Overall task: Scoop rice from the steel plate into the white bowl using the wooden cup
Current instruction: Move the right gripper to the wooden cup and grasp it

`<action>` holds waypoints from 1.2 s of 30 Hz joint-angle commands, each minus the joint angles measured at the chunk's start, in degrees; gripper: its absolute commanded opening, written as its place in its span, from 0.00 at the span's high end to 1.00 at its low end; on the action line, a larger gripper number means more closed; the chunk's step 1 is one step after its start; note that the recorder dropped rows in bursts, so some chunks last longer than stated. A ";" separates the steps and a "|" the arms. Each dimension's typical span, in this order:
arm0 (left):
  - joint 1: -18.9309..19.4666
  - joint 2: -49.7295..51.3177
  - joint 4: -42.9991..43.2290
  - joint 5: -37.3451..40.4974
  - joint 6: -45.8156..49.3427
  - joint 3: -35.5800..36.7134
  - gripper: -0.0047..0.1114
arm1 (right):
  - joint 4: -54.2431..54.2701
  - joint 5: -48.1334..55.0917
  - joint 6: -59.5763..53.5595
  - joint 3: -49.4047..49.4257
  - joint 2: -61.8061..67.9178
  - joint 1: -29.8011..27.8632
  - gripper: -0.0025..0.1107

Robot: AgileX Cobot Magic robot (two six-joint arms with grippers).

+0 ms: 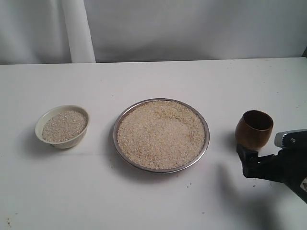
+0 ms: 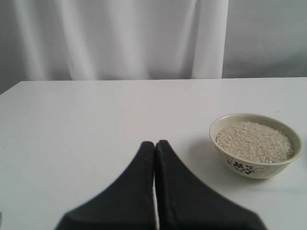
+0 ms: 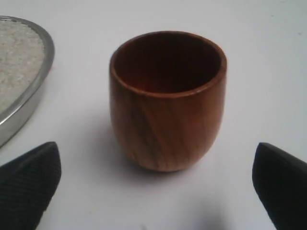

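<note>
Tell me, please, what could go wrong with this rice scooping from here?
The rounded wooden cup stands free within the open right gripper; an uneven close could tip it. Rice fills the steel plate to its thin rim, so scooping may spill. The white bowl looks nearly full.

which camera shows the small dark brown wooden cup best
The right wrist view: the small dark brown wooden cup fills the frame, upright, grain and dark inside clear, ahead of the open right gripper. The exterior view shows it small, right of the shiny steel plate. The left wrist view misses it.
</note>
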 commanded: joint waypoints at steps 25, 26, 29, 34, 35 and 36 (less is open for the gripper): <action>-0.15 -0.14 0.02 -0.33 -0.22 0.09 0.96 | 2.09 -0.93 0.23 -1.00 0.05 0.14 0.05; -0.15 -0.14 0.02 -0.33 -0.22 0.09 0.96 | 2.09 -0.93 0.23 -2.11 0.05 0.14 0.05; -0.15 -0.14 0.02 -0.33 -0.22 0.09 0.96 | 2.09 7.99 0.23 -7.63 0.05 0.14 0.05; -0.15 -0.14 0.02 -0.33 -0.22 0.09 0.96 | 2.09 11.92 -0.74 -11.48 0.05 0.14 0.05; -0.15 -0.14 0.02 -0.33 -0.22 0.09 0.96 | 2.09 12.90 -1.58 -12.12 0.05 0.14 0.05; -0.15 -0.14 0.02 -0.33 -0.22 0.09 0.96 | 2.09 14.03 -1.58 -12.86 0.05 0.14 0.05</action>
